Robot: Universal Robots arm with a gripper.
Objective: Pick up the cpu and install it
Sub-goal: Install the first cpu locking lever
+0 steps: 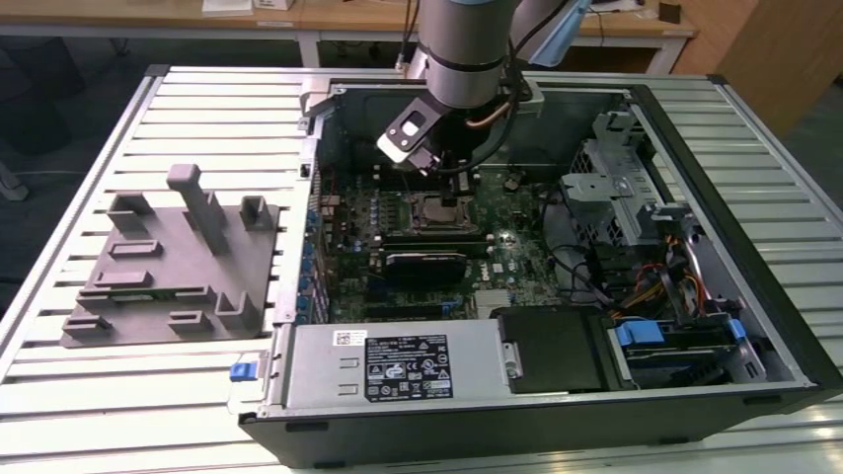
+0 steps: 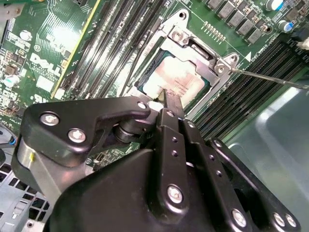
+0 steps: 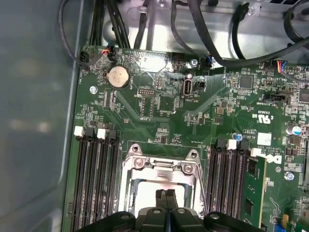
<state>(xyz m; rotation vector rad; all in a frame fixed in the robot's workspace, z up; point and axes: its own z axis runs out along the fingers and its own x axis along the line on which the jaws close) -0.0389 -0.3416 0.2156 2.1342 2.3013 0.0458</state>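
The robot arm's tool (image 2: 170, 100) stood over the open processor socket (image 2: 193, 48), its two black fingers (image 3: 161, 200) closed tight against each other with no gap between them and nothing held. In the second wrist view their tips met at the edge of the cpu (image 2: 179, 76), which lay flat inside the socket's metal frame, silver top up; whether the tips touched it could not be told. The socket's thin retention lever (image 2: 263, 79) stuck out free beside the frame. Black memory slots (image 3: 96, 183) flanked the socket on the green motherboard (image 3: 164, 104), where a coin cell battery (image 3: 118, 76) sat near the board's edge. At the centre of the exterior view the open computer case (image 1: 777, 336) lay on its side on the slatted tabletop (image 1: 79, 395), with a grey moulded tray (image 1: 172, 267) toward the exterior view's left.
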